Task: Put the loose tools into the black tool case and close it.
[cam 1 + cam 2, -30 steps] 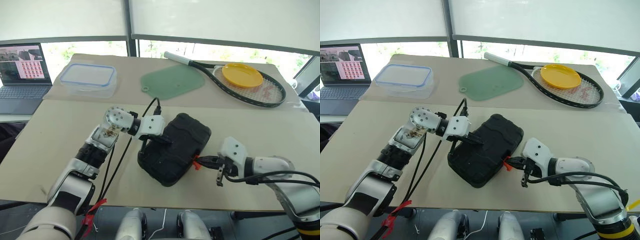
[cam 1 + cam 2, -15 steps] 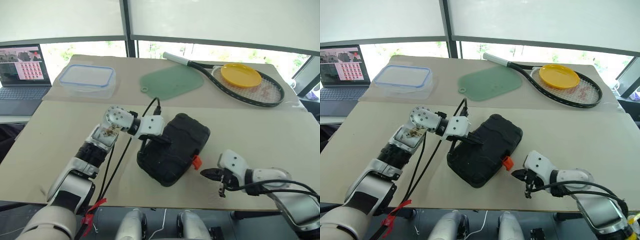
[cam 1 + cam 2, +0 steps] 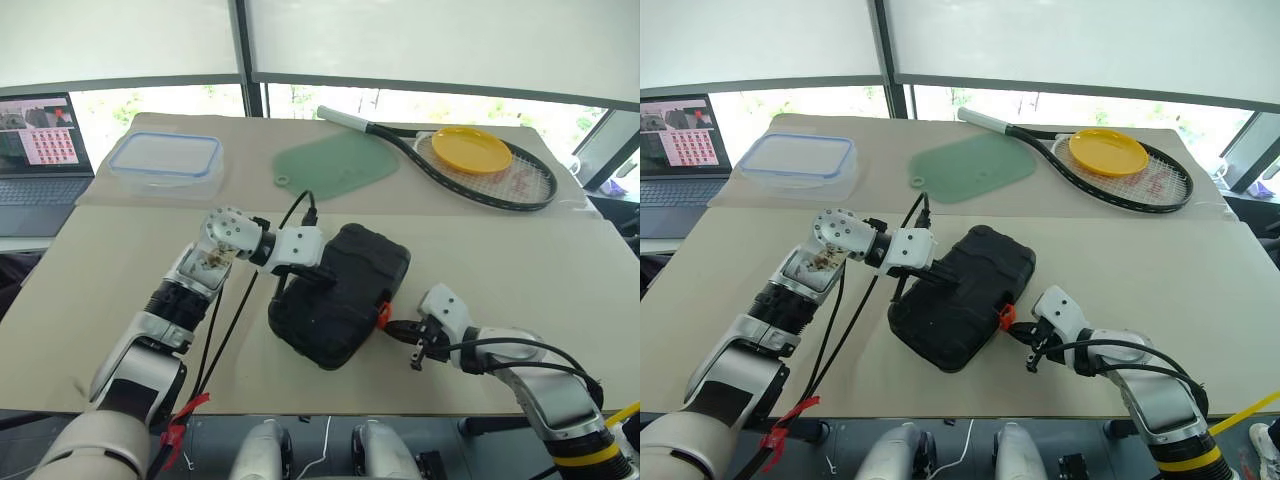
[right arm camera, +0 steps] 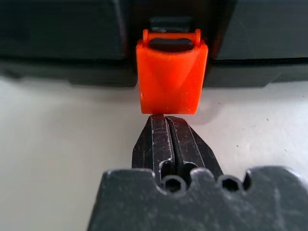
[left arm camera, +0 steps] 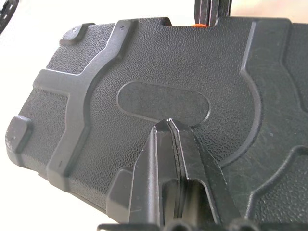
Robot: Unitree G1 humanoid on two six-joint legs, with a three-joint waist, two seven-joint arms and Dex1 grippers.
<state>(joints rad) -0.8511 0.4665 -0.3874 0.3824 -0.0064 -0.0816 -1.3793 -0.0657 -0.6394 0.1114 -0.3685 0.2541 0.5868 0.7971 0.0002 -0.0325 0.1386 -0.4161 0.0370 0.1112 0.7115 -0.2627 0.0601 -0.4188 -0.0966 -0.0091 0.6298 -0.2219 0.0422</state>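
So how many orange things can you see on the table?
2. The small orange latch sits on the edge of the black case, right by the right gripper. The orange plate lies on the racket. Tools inside the shut case stay hidden.

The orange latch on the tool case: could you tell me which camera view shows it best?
The right wrist view: the orange latch faces the camera close up, hanging from the edge of the black tool case, with the shut right gripper at its lower edge. Both eye views show it as a small orange spot; the left wrist view shows an orange sliver.
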